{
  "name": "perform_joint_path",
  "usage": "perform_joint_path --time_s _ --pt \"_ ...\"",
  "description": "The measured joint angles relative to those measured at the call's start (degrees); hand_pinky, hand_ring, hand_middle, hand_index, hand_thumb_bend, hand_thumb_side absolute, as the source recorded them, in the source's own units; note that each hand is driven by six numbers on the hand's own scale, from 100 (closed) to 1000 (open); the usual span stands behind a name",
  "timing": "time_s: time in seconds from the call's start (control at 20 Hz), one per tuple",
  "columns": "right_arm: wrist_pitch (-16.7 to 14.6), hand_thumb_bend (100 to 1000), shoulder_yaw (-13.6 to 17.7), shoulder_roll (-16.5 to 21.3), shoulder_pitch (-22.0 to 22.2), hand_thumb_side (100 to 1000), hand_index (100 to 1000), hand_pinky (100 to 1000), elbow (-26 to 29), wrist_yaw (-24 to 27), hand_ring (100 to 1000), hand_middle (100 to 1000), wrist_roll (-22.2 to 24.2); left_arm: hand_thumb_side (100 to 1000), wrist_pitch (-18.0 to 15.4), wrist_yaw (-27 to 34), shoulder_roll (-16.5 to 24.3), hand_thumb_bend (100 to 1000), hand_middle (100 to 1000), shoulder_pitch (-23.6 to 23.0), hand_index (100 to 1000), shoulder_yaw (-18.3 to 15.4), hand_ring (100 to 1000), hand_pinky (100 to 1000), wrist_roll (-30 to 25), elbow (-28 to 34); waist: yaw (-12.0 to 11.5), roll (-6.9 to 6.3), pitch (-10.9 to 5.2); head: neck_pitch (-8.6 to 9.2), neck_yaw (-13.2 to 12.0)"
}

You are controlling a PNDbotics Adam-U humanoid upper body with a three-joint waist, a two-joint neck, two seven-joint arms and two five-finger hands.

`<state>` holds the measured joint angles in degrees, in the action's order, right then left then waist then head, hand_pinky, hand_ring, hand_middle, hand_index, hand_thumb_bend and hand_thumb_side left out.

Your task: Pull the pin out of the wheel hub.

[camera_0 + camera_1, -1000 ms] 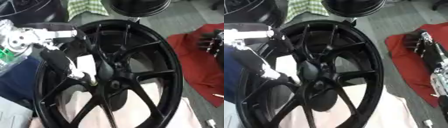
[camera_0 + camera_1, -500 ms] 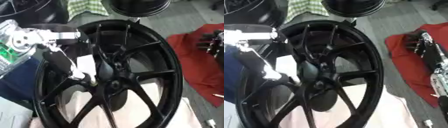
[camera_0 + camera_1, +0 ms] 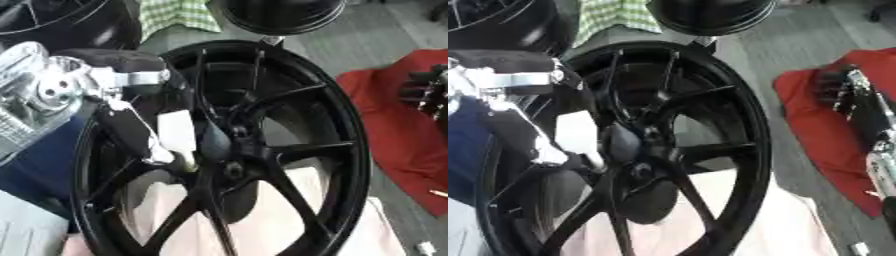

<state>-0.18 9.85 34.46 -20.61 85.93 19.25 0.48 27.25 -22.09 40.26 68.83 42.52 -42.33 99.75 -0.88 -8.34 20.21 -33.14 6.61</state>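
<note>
The wheel (image 3: pixel 262 165) lies on pale cloth (image 3: pixel 262 200). At its hub (image 3: pixel 232 150) the left hand (image 3: pixel 166 140) curls its fingers around something small, probably the pin, seemingly not yet out. Farther right, the right hand (image 3: pixel 859 100) rests on red cloth (image 3: pixel 815 130); its fingers can be made out.

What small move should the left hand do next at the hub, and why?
Probably a short, straight pull away from the hub. The left hand is already at the wheel hub of the black wheel, fingers down at a small pale piece there, likely the pin, though the grip is unclear. The right hand rests aside on red cloth.
</note>
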Motion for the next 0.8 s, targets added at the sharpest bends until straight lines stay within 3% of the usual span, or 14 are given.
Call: perform_joint_path --time_s 0.35,0.6,0.8 --pt "-0.03 100 0.01 -0.01 0.0 908 760 775 -0.01 0.0 719 677 0.03 235 -0.43 -0.58 -0.06 462 508 0.0 646 -0.1 626 736 -0.43 -0.07 0.01 0.0 0.0 0.04 -0.08" --pt "0.01 100 0.01 -0.08 -0.02 906 760 775 -0.02 0.0 719 677 -0.03 136 -0.44 0.93 -0.45 407 433 0.02 538 -0.32 590 720 -0.44 -0.07 -0.02 0.0 0.1 0.04 -0.18" --pt "0.04 100 0.01 -0.08 -0.03 906 760 775 -0.02 0.0 719 677 -0.06 110 -0.44 1.59 -0.48 376 418 0.02 452 -0.37 579 714 -0.44 -0.07 -0.14 0.04 0.1 0.04 -0.23"
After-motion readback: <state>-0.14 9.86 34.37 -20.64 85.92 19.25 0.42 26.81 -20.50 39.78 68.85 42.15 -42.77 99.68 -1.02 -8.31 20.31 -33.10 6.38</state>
